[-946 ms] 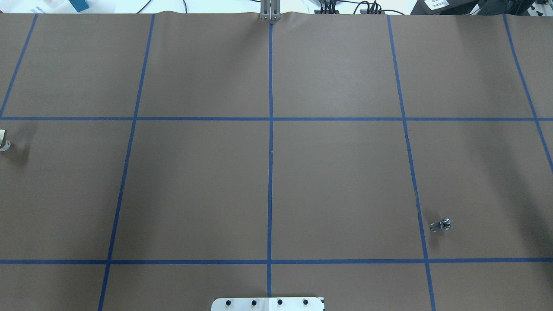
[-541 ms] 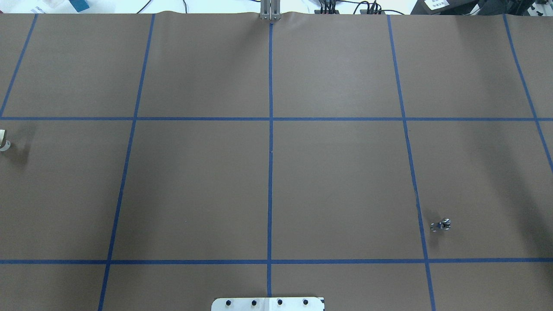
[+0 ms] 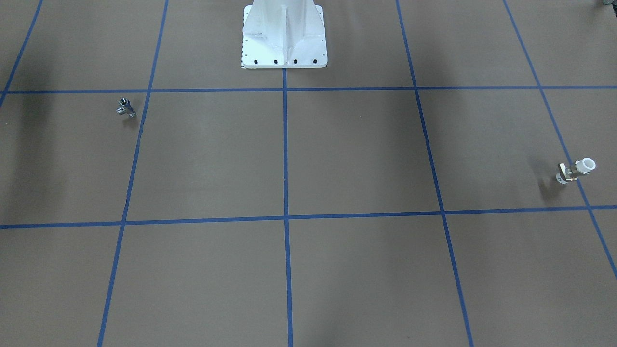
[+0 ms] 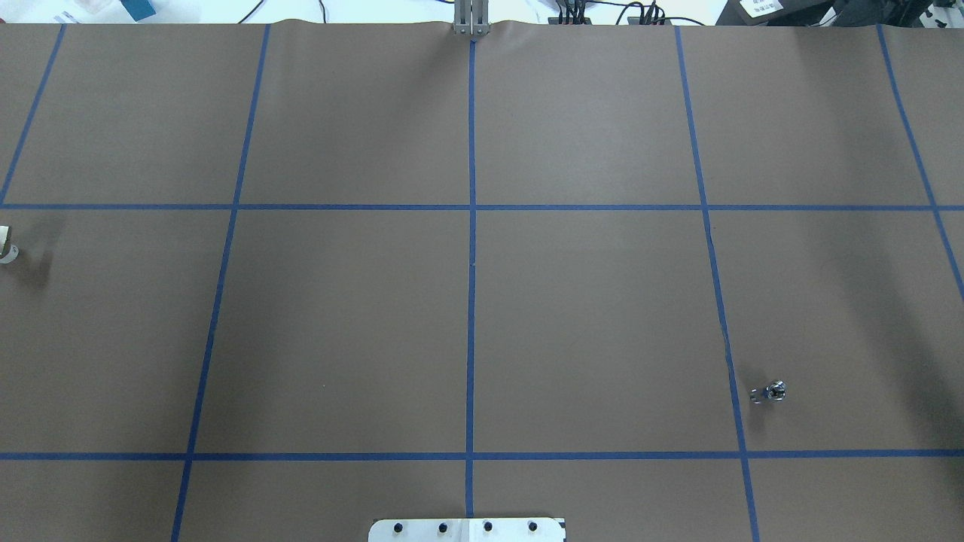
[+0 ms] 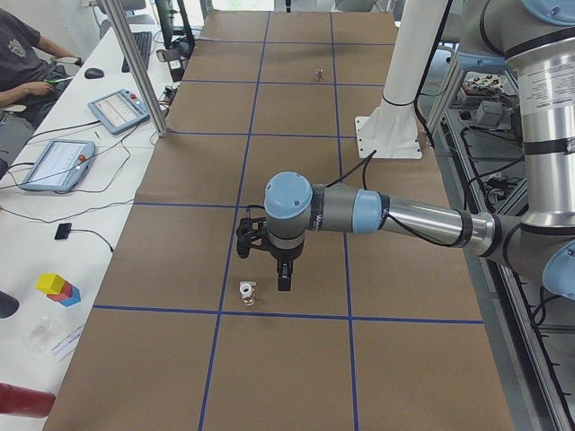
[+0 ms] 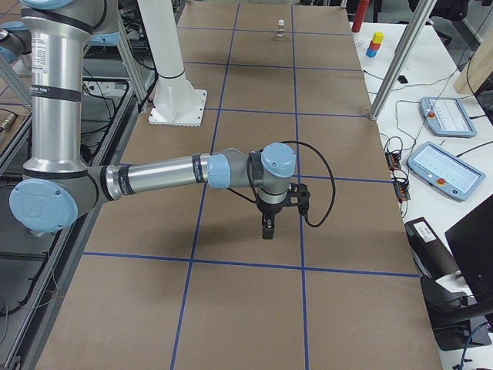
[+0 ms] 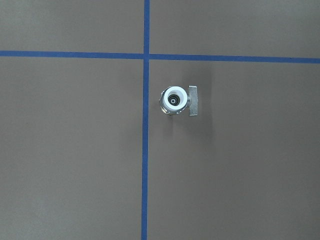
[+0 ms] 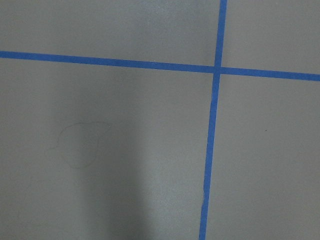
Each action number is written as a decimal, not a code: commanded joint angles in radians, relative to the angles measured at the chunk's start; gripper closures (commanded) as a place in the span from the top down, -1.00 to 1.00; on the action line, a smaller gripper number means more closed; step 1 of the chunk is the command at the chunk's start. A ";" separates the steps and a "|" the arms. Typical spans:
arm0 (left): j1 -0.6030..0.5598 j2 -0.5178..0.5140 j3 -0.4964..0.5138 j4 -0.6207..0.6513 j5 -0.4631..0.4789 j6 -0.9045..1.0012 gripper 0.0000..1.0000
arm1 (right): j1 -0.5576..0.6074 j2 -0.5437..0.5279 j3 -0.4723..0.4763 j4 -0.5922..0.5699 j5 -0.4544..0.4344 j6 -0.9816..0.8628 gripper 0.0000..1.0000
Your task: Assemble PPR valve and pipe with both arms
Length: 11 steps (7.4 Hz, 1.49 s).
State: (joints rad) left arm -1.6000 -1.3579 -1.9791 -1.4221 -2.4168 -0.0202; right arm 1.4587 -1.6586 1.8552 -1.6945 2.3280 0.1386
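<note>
The PPR valve (image 3: pixel 576 171), with a white ring end and a brass body, stands on the brown paper at the robot's far left. It shows at the overhead view's left edge (image 4: pixel 6 245) and, seen from straight above, in the left wrist view (image 7: pixel 175 100). My left gripper (image 5: pixel 284 278) hangs fingers-down just beside the valve (image 5: pixel 246 293); I cannot tell whether it is open or shut. The silver pipe (image 4: pixel 770 392) lies at the near right (image 3: pixel 126 108). My right gripper (image 6: pixel 267 229) hangs low over bare paper; I cannot tell its state either. The right wrist view shows only paper and tape.
The white bolted pedestal (image 3: pixel 284 38) stands at the robot's edge of the table. Blue tape lines divide the brown paper into squares. Beyond the far edge is a bench with tablets (image 5: pixel 54 162) and an aluminium post (image 5: pixel 135 63). A person sits at that bench.
</note>
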 commanded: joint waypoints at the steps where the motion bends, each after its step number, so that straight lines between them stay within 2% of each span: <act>1: 0.002 0.000 0.002 -0.001 -0.002 -0.001 1.00 | 0.000 -0.004 0.022 0.004 -0.001 0.062 0.99; 5: 0.005 0.000 0.014 -0.075 0.010 0.002 1.00 | 0.000 -0.004 0.024 0.004 0.002 0.062 0.99; 8: 0.052 -0.009 0.022 -0.075 0.059 0.008 1.00 | 0.000 -0.003 0.032 0.003 0.013 0.064 0.99; 11: 0.061 -0.001 0.023 -0.035 0.056 0.011 1.00 | 0.000 0.000 0.029 0.003 0.014 0.065 0.99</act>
State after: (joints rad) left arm -1.5419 -1.3601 -1.9569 -1.4787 -2.3607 -0.0098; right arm 1.4588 -1.6590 1.8849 -1.6919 2.3416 0.2037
